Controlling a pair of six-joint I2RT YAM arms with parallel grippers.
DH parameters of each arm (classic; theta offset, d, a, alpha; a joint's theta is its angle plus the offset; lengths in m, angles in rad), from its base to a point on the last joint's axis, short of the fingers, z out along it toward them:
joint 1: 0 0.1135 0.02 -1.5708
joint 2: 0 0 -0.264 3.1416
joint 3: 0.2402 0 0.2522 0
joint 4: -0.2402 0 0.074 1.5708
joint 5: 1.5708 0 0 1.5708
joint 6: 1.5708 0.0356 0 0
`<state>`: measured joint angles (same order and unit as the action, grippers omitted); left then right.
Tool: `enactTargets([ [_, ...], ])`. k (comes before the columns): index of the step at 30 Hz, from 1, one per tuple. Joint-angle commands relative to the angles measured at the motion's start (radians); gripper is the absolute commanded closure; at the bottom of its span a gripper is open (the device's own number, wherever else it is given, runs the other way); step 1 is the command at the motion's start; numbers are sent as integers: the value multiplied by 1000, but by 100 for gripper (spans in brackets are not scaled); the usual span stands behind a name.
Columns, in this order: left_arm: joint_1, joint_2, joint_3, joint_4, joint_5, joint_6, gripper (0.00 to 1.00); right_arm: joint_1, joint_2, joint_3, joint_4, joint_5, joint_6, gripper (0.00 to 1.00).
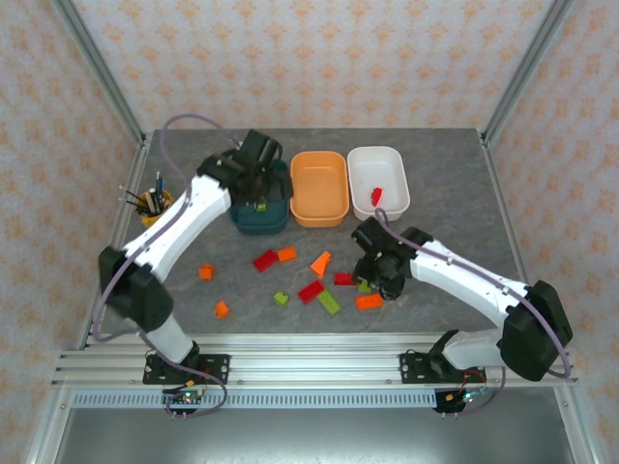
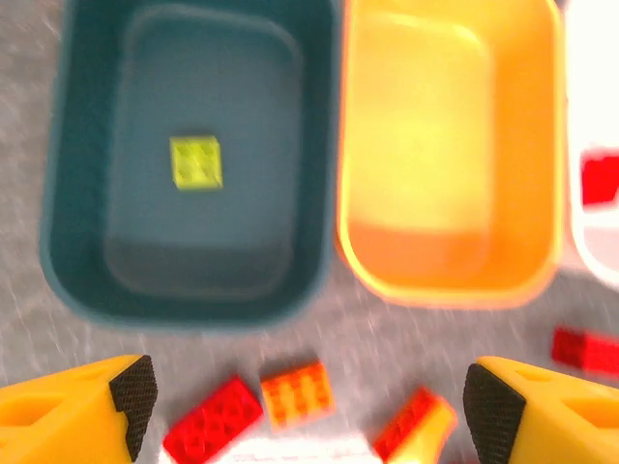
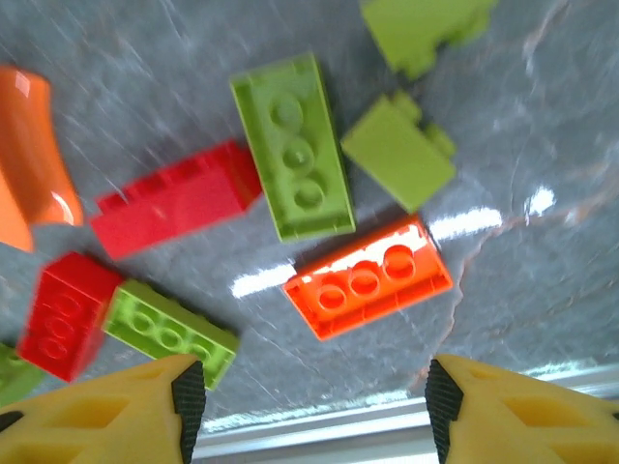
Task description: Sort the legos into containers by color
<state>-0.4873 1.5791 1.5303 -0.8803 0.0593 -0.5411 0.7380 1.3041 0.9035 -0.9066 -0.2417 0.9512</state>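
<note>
Legos [image 1: 311,291] are lying spread out on the grey table [image 1: 455,193], some red, some orange and some lime green.

The left gripper [image 1: 259,186] is hanging over the dark teal tub [image 1: 263,222]. Its two yellow fingers [image 2: 73,411] are standing far apart and are holding nothing. Ahead of this gripper, a lime green lego [image 2: 196,161] is lying flat on the floor of the dark teal tub. Ahead and to the right, the orange tub [image 2: 416,145] is sitting just beside the teal one. Farther right, the white tub [image 2: 592,87] is holding a red piece [image 2: 600,179]. Close in front of the fingers, on the table, a red brick [image 2: 213,420] and an orange brick [image 2: 298,391] are lying side by side. A yellow cup [image 1: 153,203] with pens is standing well off to the left of this gripper.

The right gripper [image 1: 375,275] is reaching down low over the legos near the middle of the table. Its fingers [image 3: 116,416] are standing apart too, with nothing between them. Just ahead of the gap, an orange lego [image 3: 368,278] is lying flat on the table. Past that, a long green lego [image 3: 292,145] is lying flat, and a red lego [image 3: 179,198] is touching its left side. A small green lego [image 3: 398,152] is sitting just to the right of the long one. Near the finger on the left of the wrist view, a green block [image 3: 169,333] and a red block [image 3: 68,314] are lying pressed together.
</note>
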Motion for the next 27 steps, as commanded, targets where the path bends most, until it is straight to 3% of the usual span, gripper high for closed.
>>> enactTargets([
  [1, -70, -130, -189, 74, 47, 33, 13, 30, -11, -80, 102, -10, 210, 36],
  [5, -154, -323, -373, 118, 92, -9, 10, 70, -10, -166, 234, 25, 356, 35],
  [10, -202, -438, -470, 127, 126, -47, 9, 70, -2, -240, 331, 46, 438, 33],
  [19, -229, -437, -461, 146, 142, -42, 9, 49, 11, -263, 362, 70, 453, 34],
  [27, -241, -430, -453, 147, 128, -43, 10, 47, 54, -261, 323, 48, 449, 42],
])
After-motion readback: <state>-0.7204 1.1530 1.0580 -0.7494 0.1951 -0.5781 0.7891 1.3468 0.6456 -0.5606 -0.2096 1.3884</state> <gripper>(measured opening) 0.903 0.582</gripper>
